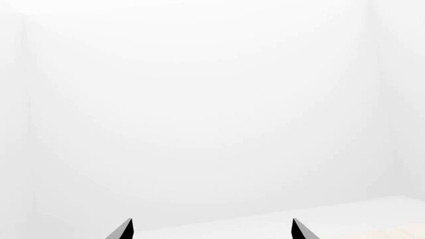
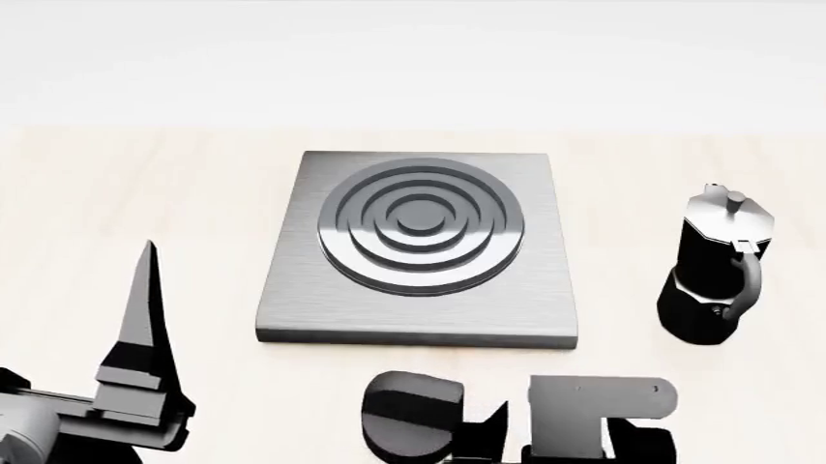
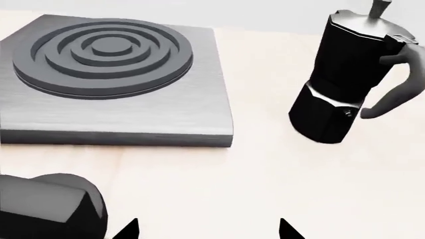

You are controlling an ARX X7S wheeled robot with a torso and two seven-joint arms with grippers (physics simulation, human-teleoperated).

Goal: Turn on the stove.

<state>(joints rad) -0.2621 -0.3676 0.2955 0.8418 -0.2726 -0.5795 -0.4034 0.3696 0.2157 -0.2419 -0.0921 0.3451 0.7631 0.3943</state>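
The stove [image 2: 420, 290], a square brushed-grey slab with a ringed round burner [image 2: 420, 227], lies in the middle of the pale table. It also shows in the right wrist view as the stove [image 3: 133, 117]. Its black ridged knob [image 2: 410, 418] stands apart from the slab, in front of its near edge; in the right wrist view the knob [image 3: 47, 206] is close beside one fingertip. My right gripper [image 3: 207, 230] is open, holding nothing, low over the table next to the knob. My left gripper [image 1: 212, 230] is open and empty, facing a white wall; one of its fingers [image 2: 142, 300] points up left of the stove.
A black-and-silver moka pot [image 2: 717, 275] stands upright to the right of the stove, also seen as the moka pot [image 3: 349, 79] in the right wrist view. A grey part of my right arm [image 2: 601, 401] shows at the bottom edge of the head view.
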